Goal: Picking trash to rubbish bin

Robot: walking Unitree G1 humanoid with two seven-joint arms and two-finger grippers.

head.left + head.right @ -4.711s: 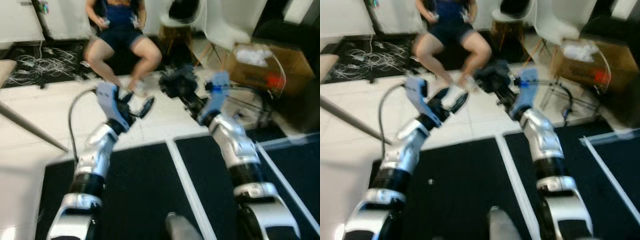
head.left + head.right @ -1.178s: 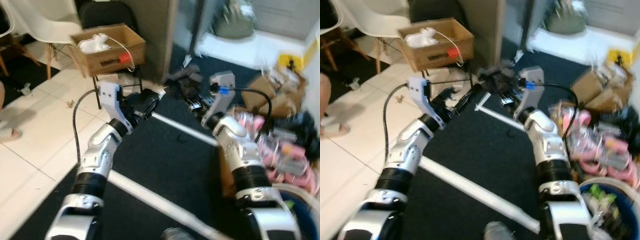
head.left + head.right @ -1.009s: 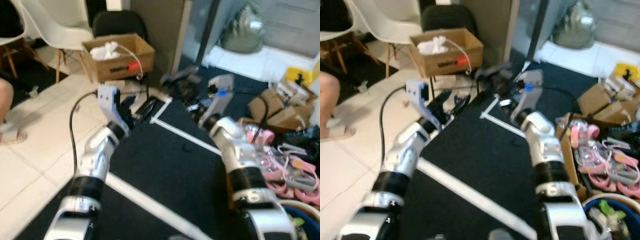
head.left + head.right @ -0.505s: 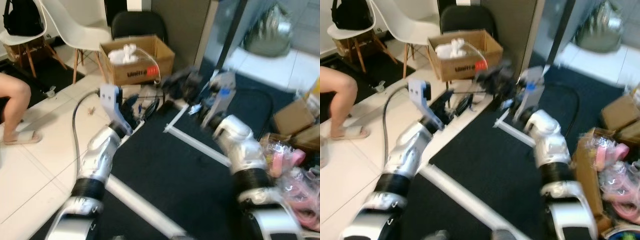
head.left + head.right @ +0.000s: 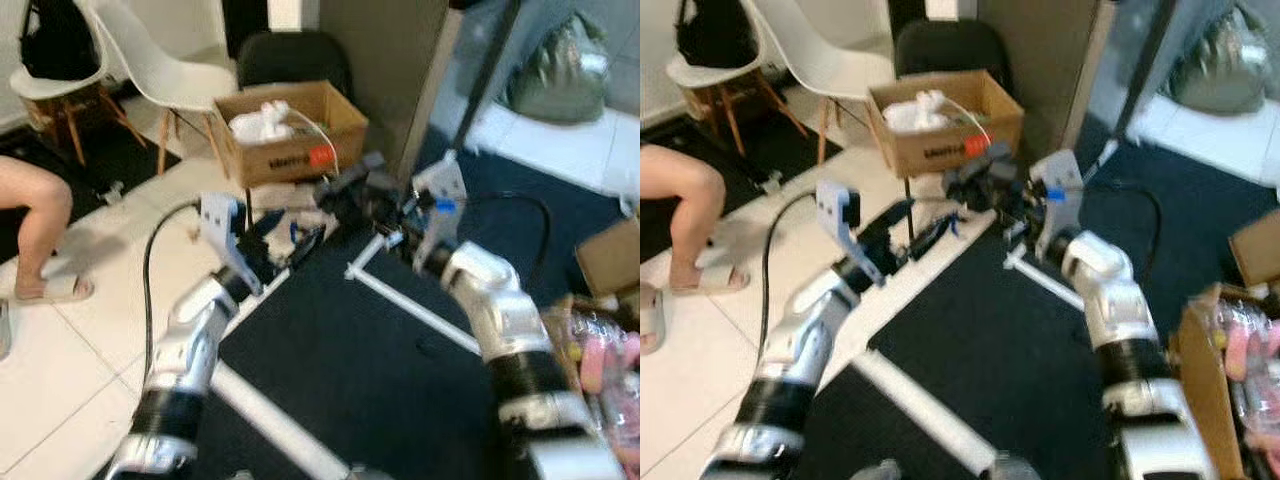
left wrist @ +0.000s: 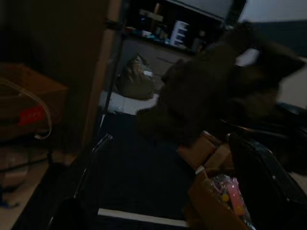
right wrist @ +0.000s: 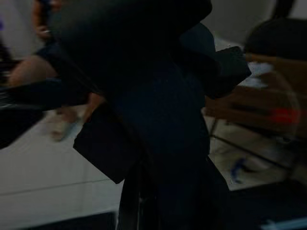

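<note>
A dark crumpled piece of trash [image 5: 980,183] hangs in front of me at chest height, with my right gripper [image 5: 1012,205] shut on it. In the right wrist view the dark trash [image 7: 158,105] covers the fingers. My left gripper [image 5: 918,227] is held out to the left of the trash, open, with nothing between its fingers. In the left wrist view the trash [image 6: 211,91] shows as a dark lump ahead, beyond one black finger [image 6: 261,179].
A cardboard box [image 5: 290,130] with white stuff stands ahead, by a black chair [image 5: 290,60] and a white chair [image 5: 160,65]. A seated person's leg [image 5: 35,205] is at the left. White tape lines [image 5: 420,312] cross the black mat. A brown pillar [image 5: 375,70] rises behind.
The whole view has swung left, off the blue bin and pink clutter onto the box and chairs. Both arms keep their pose, the right still shut on the trash.
</note>
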